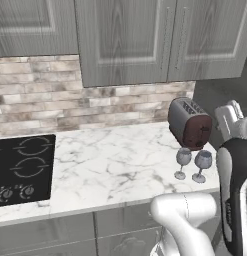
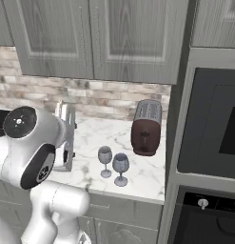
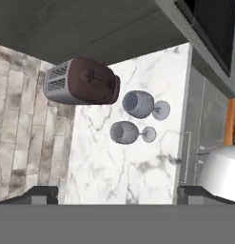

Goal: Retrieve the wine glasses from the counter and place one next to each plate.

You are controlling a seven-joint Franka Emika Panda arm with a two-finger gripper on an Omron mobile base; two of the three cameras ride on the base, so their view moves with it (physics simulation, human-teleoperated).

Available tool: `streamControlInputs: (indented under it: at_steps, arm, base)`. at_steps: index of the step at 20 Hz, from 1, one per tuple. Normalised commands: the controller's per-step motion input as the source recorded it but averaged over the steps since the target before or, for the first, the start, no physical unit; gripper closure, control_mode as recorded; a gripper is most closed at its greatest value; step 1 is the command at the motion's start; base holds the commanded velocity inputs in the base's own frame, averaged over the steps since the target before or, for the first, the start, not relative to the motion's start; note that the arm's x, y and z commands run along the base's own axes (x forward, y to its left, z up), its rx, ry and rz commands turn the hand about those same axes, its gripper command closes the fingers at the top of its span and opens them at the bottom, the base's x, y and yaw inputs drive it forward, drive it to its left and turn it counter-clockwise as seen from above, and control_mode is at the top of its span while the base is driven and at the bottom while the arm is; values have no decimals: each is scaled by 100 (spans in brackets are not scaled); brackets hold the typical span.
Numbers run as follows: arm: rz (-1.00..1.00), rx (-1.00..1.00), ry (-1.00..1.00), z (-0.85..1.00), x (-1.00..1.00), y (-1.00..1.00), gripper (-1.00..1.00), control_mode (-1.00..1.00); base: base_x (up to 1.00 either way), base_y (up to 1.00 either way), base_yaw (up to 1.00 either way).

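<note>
Two wine glasses (image 1: 183,162) (image 1: 202,165) (one toaster (image 1: 189,123))

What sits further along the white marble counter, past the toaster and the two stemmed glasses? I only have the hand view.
Observer: A black cooktop, set into the white grey-veined marble counter at its far left, well apart from the two clear grey-tinted stemmed wine glasses.
Operator: Are both glasses upright?
Observer: Yes. In the base views each stands on its round foot, side by side in front of the dark red and silver toaster.
Operator: Where is the hand?
Observer: The two-finger gripper hangs open to the left of the glasses in the right base view, touching neither.
</note>
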Motion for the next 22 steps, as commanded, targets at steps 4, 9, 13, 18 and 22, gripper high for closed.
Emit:
streamControlInputs:
  at_steps: [4,9,13,18,22]
  arm:
    - [0,54,-28,-6,-31,-79,-100,-100]
    - [1,48,-26,-30,-7,-71,-100,-100]
    - [-6,15,-25,-61,0,-15,-100,-100]
    - [-5,12,-9,-35,6,0,-100,-100]
    - [14,17,0,-31,19,-1,-100,-100]
  base:
    - [0,0,0]
    - [0,0,0]
    - [0,0,0]
    - [0,0,0]
    - [0,0,0]
